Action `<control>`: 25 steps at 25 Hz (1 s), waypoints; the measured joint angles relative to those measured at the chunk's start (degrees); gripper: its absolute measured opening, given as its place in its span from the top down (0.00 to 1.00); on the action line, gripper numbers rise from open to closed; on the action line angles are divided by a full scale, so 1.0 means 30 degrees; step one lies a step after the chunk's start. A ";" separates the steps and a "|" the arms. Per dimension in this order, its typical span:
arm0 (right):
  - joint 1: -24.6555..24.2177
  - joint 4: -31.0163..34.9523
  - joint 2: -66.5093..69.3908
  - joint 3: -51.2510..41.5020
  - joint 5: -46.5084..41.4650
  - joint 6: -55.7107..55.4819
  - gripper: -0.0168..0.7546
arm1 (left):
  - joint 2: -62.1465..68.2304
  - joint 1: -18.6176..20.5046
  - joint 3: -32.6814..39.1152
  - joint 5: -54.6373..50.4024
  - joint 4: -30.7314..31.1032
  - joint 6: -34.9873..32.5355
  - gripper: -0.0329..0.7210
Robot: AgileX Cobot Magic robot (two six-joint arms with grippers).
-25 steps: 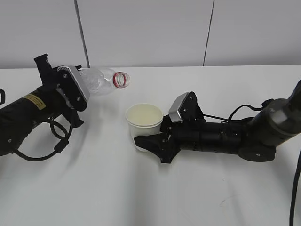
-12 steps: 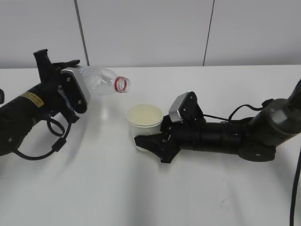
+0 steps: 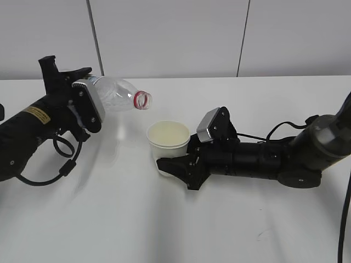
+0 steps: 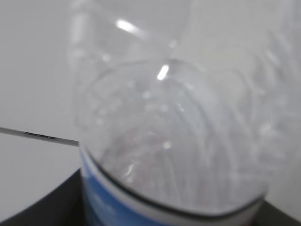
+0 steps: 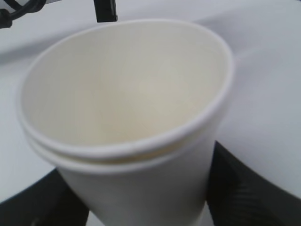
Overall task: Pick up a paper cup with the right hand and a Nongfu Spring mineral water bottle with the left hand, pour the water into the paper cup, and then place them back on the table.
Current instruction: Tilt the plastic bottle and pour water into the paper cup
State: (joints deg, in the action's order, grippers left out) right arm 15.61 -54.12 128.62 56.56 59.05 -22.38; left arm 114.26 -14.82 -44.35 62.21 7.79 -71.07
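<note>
Tipping the bottle [image 3: 118, 94] w/ my left pincer [image 3: 82, 109] clamped on it, mouth near the cup [image 3: 168, 143]; right pincer [image 3: 178, 164] grips that. Next: shift over rim, tilt more imo.

— Where was the bottle?
— The left hand [image 3: 82, 112] held the Nongfu Spring mineral water bottle [image 3: 118, 94] tipped nearly flat above the table [image 3: 175, 219], its red-ringed mouth pointing right, up and to the left of the paper cup [image 3: 168, 143].
— And the cup?
— Upright near the table's middle, gripped low by the right hand [image 3: 178, 167], whose arm stretched away to the right.
</note>
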 joint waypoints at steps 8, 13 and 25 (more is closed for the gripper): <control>0.0000 0.0000 0.0000 0.0000 0.0000 0.0000 0.33 | 0.0000 0.0000 0.0000 0.0000 0.0005 -0.0679 0.43; 0.0000 0.0000 0.0000 0.0000 0.0000 0.0000 0.33 | 0.0000 0.0000 0.0000 0.0000 0.0085 -0.0900 0.43; 0.0000 0.0000 0.0000 0.0000 0.0000 -0.0032 0.33 | 0.0000 -0.0532 0.0000 0.0000 0.0046 -0.1762 0.43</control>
State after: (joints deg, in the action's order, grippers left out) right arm 15.61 -54.12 128.62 56.56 59.05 -22.47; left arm 114.26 -16.42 -44.35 62.21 7.93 -76.35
